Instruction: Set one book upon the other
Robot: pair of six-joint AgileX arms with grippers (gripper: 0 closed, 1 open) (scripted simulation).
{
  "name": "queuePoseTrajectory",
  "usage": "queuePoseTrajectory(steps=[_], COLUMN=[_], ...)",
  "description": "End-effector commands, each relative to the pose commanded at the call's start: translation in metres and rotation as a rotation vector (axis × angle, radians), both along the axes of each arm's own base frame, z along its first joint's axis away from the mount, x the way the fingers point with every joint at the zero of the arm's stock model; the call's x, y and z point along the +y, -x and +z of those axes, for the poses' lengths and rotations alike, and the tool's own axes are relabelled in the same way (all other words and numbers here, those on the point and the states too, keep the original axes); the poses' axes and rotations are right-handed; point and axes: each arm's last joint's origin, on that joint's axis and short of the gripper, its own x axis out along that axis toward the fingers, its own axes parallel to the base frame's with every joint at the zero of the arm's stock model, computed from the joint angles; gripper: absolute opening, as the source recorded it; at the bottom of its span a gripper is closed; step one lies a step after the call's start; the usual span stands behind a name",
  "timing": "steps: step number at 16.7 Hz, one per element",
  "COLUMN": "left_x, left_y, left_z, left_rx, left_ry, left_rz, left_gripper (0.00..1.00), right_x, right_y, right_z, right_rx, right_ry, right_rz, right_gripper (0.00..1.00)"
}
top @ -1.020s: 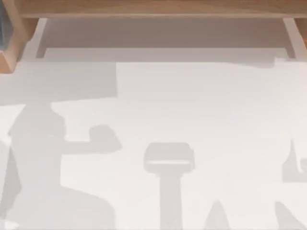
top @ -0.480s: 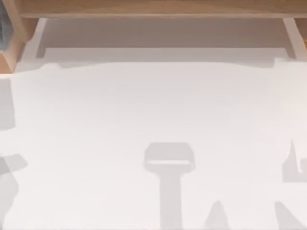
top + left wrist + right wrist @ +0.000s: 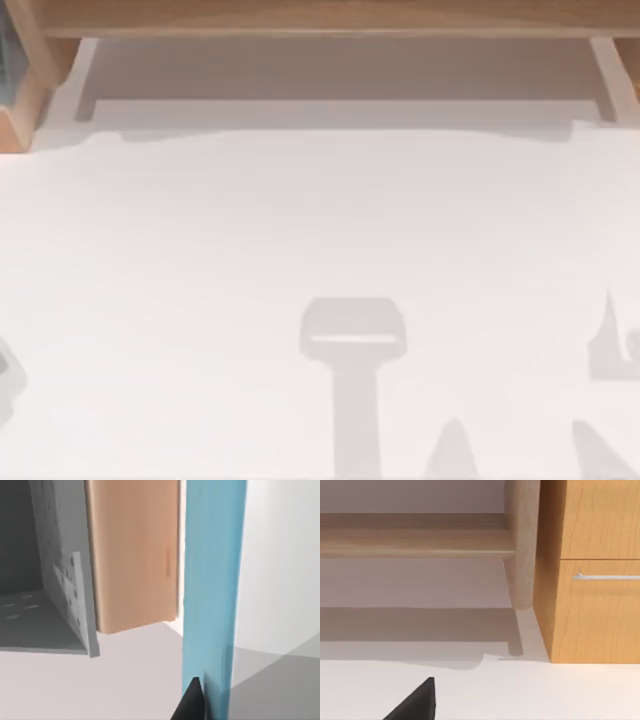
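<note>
Against the blue book (image 3: 212,580), left fingers (image 3: 192,705)

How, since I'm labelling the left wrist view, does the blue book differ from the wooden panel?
The book is plain blue; the panel is light wood with faint grain. The book shows as the narrower strip, the panel as the broader face. Both are flat, straight-edged and run parallel.
</note>
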Motion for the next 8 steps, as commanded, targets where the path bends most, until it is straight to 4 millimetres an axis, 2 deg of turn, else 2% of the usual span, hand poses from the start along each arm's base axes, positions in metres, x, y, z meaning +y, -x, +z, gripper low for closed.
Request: queuePoseTrajectory(steps=[8], left_x=[-0.0001], left_y=[-0.0024], left_z=[-0.0016], left_rx=[0.001], left_ry=[-0.001], left_rz=[0.000], left_gripper=[0.00], right_x=[0.0000], right_y=[0.0000], right_z=[0.0000], right_rx=[0.000], right_ry=[0.000], right_rz=[0.000], right_gripper=[1.00])
